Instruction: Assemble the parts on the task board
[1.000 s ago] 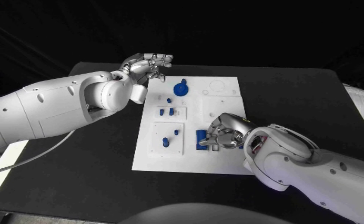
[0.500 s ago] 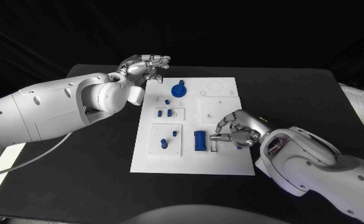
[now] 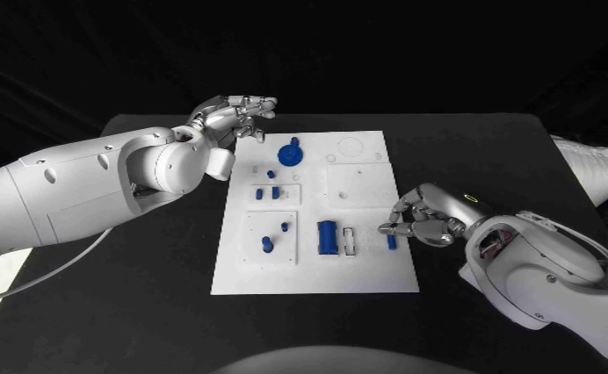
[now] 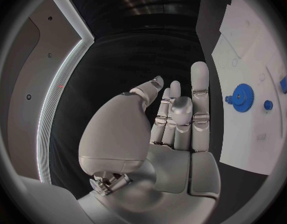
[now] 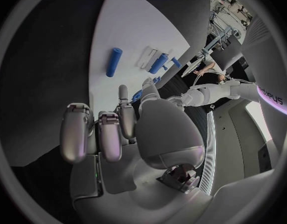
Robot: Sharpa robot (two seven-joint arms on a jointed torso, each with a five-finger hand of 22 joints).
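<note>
Head view: I see the flat white task board [image 3: 367, 273] mid-table on the matte black table [image 3: 152, 304], carrying a toothed blue gear [image 3: 290, 155], a long blue cylinder [image 3: 327, 235] and seven smaller blue parts. My left hand [image 3: 235, 116] hovers off the board's far left corner, fingers loosely curled, holding nothing. My right hand [image 3: 424, 220] sits at the board's right edge, just above a small blue part [image 3: 392, 240], holding nothing.

Left wrist view: smooth silver fingers [image 4: 200, 92] extended, empty.

Right wrist view: fingers [image 5: 76, 132] curled; they hold nothing.

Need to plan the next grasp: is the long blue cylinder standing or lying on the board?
Lying flat: the blue cylinder shows its full length on the task board.
</note>
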